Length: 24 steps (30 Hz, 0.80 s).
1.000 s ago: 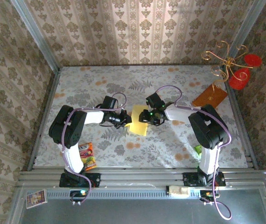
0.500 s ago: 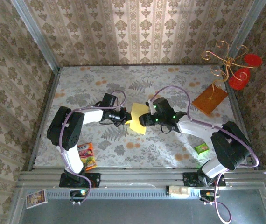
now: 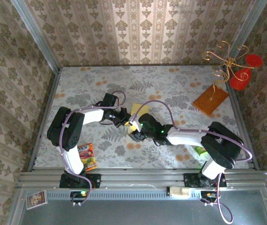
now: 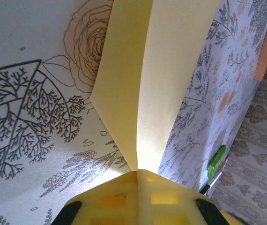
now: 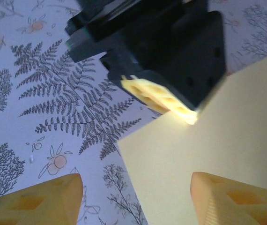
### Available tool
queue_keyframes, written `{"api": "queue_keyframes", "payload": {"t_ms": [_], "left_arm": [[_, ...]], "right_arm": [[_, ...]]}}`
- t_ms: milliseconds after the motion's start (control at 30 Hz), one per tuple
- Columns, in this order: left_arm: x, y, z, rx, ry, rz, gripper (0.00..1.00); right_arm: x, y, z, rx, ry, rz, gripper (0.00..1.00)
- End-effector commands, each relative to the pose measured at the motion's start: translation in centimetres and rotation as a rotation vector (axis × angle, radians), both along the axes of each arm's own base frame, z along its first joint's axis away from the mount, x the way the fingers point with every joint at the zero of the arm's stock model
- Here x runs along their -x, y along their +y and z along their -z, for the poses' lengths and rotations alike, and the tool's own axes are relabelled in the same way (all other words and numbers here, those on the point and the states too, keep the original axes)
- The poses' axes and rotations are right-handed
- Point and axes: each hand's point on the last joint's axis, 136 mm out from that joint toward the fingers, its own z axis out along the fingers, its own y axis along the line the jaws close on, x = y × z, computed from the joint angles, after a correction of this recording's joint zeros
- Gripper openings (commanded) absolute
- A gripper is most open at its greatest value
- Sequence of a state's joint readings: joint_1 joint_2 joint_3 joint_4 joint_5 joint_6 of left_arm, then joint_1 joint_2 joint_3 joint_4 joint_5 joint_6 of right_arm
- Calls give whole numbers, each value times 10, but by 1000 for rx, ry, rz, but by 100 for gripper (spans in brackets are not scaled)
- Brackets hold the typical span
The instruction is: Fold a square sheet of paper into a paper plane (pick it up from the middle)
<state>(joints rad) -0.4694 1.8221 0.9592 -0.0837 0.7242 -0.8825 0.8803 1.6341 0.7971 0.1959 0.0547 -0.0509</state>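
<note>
Left gripper (image 4: 137, 174) was clamped on the square sheet of paper (image 4: 147, 84), right gripper (image 5: 136, 180) jaws spread wide over its corner.

The top external camera, above and behind the arm bases (image 3: 79, 180), looks down from afar over the whole bench (image 3: 180, 86), the square sheet of paper (image 3: 139, 111) near its centre. The left wrist camera looks from very close along that sheet (image 4: 157, 70) from one edge. The right wrist camera faces down, close above the sheet's corner (image 5: 218, 154); all three views share the sheet and the bench beside it.
</note>
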Motion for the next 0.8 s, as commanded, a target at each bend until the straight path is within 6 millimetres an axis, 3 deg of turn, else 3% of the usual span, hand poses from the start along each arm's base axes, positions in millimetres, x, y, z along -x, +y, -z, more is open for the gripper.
{"api": "queue_keyframes", "payload": {"t_ms": [0, 367, 767], "left_arm": [[-7, 1, -15, 4, -10, -23, 0], [-9, 0, -16, 20, -8, -38, 0], [-7, 0, -14, 19, -4, -35, 0]], "right_arm": [[-13, 2, 5, 42, -105, 10, 61], [-25, -7, 20, 93, -189, 78, 50], [-21, -8, 13, 65, -207, 84, 34]]}}
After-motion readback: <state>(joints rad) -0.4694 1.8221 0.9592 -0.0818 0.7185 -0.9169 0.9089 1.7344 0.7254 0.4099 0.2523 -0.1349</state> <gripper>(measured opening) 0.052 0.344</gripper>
